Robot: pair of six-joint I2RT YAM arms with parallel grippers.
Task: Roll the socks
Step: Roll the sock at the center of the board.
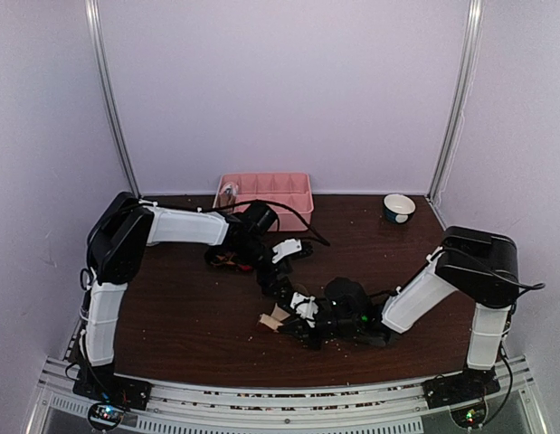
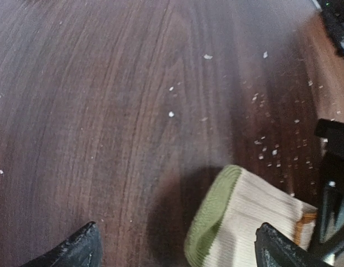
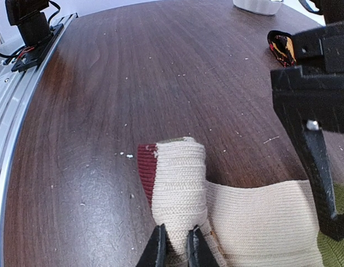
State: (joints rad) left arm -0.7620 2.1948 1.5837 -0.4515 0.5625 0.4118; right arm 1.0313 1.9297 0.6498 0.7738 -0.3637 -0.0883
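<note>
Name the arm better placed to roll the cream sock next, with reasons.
Right. The right tool is shut on the folded-over end of the cream sock, so it can probably roll it from there. The left tool hangs open beside the olive toe, gripping nothing.

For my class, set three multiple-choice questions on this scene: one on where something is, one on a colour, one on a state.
1. Where on the table is the pink tray?
A) at the near edge, by the arm bases
B) at the far edge, by the back wall
C) under the right arm

2. What colour is the toe of the cream sock?
A) olive green
B) blue
C) yellow

3. How do the jaws of the right gripper stand?
A) wide open above bare wood
B) shut on the cream sock
C) shut on the tray

Answers:
1 B: the top view shows the tray against the back wall.
2 A: the left wrist view shows the green tip.
3 B: the right wrist view shows them pinching the sock's folded end.
</note>
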